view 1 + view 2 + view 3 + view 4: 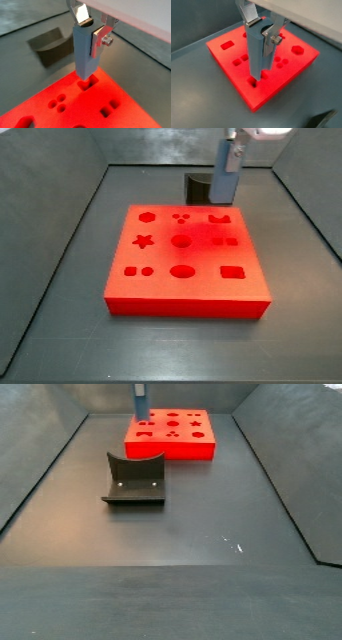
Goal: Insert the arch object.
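My gripper (90, 30) is shut on the grey-blue arch object (83, 55), a long block held upright with its notched end up between the silver fingers (101, 36). It also shows in a wrist view (254, 55). Its lower end hangs just over the arch-shaped hole (87, 85) in the red block (60, 102), near one edge of the block (231, 60). In a side view the gripper (234, 146) holds the piece (230, 160) above the far right part of the red block (187, 278). I cannot tell whether the piece touches the hole.
The red block has several other shaped holes, among them a star (143, 241) and a square (231, 271). The dark fixture (134, 479) stands on the grey floor beside the block, also seen in a side view (201, 188). Sloped grey walls (54, 238) ring the floor.
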